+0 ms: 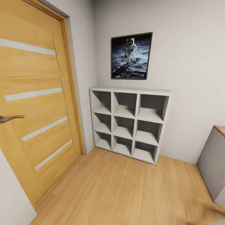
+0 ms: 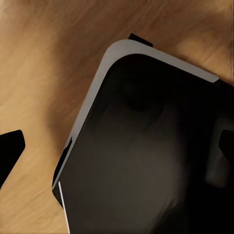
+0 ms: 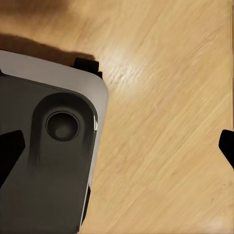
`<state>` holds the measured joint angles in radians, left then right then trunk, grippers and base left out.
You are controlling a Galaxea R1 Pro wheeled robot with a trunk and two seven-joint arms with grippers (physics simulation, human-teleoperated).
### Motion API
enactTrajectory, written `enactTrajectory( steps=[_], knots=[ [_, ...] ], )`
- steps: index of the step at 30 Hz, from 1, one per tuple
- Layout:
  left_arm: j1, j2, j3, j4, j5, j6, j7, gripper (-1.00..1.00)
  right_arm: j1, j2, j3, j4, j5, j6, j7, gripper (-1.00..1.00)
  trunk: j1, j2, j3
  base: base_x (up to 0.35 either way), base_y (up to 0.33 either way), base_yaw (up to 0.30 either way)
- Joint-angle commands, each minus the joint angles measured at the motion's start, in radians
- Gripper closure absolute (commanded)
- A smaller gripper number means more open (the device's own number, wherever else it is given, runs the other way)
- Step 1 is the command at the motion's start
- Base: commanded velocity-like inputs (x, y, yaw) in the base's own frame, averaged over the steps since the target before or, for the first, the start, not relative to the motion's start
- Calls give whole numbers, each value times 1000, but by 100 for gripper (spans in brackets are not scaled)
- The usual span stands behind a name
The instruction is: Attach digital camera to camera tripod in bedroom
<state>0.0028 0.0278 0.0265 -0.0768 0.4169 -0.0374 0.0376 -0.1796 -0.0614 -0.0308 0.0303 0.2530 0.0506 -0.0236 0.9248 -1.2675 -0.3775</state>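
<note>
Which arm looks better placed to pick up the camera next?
Neither yet. The head view shows a bedroom corner: oak door, white cube shelf, astronaut poster. Both wrist views look down at the wood floor beside the robot's dark base. Both grippers look open and empty, so I'd call it even.

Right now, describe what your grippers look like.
Little to go on. The left gripper has plain matte black fingertips with angled ends. The right gripper has the same black tips. I can see no cables or markings on them.
</note>
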Motion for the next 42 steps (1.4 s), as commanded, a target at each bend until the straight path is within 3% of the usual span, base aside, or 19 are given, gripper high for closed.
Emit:
enactTrajectory(
  steps=[1,33,42],
  knots=[
    [0,0,2,-1,1,-1,2,-100,-1,0,-3,2,11,2,-2,-100,1,-1,-1,291,-79,-147],
    [0,1,9,1,7,-2,2,-100,-1,-1,1,1,18,7,-2,-100,1,-1,-1,296,-108,-14],
    [0,3,11,2,9,-2,2,-100,-1,-1,4,0,18,7,-2,-100,1,-1,-1,74,-35,161]
  ],
)
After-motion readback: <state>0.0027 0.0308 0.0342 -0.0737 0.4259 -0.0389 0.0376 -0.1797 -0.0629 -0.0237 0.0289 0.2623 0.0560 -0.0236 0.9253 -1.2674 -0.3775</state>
